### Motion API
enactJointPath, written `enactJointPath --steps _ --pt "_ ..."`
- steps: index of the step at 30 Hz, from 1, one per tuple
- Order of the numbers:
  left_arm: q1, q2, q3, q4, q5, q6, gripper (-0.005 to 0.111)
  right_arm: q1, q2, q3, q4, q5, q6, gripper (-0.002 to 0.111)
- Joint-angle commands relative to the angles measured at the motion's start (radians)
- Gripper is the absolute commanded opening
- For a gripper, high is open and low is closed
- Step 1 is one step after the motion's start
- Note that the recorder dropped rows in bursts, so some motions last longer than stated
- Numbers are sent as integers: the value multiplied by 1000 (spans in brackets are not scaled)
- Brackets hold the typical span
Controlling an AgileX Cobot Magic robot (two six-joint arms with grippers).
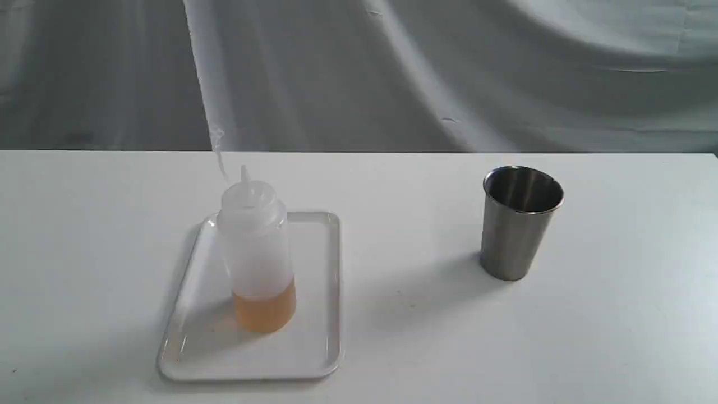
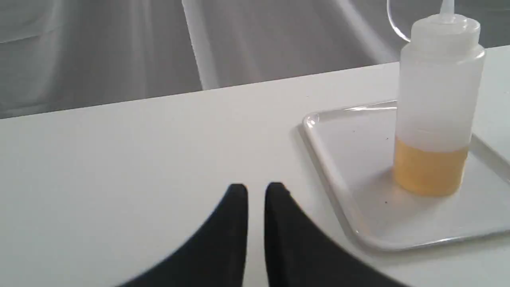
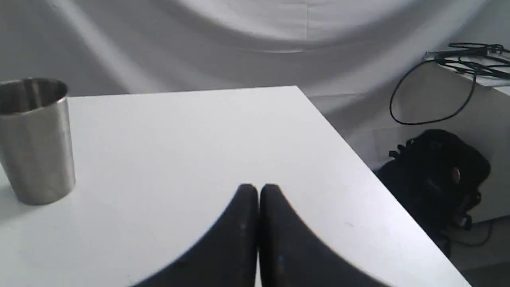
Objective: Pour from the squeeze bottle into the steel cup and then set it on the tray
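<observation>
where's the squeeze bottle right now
The squeeze bottle stands upright on the tray, left in the exterior view, well apart from the steel cup.

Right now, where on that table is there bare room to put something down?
Bare table lies between tray and cup, and left of the tray. The tray holds only the bottle, with free floor beside it.

Left wrist view: bottle (image 2: 438, 107) nozzle tip and tray (image 2: 338, 159) far side cut off by edges. Cup (image 3: 34, 139) clipped at right wrist edge.
</observation>
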Motion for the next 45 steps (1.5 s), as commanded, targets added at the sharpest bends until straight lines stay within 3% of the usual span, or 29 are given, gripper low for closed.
enactJointPath --steps 1,4,10,45 --pt "-3 -5 4 1 -7 -2 8 -6 -2 6 -5 46 -32 0" --pt "-3 -5 4 1 -7 -2 8 -6 -2 6 -5 101 -36 0" --pt "-3 -5 4 1 -7 -2 8 -6 -2 73 -2 43 -35 0" --pt "-3 -5 4 1 -7 -2 8 -6 -2 73 -4 35 -31 0"
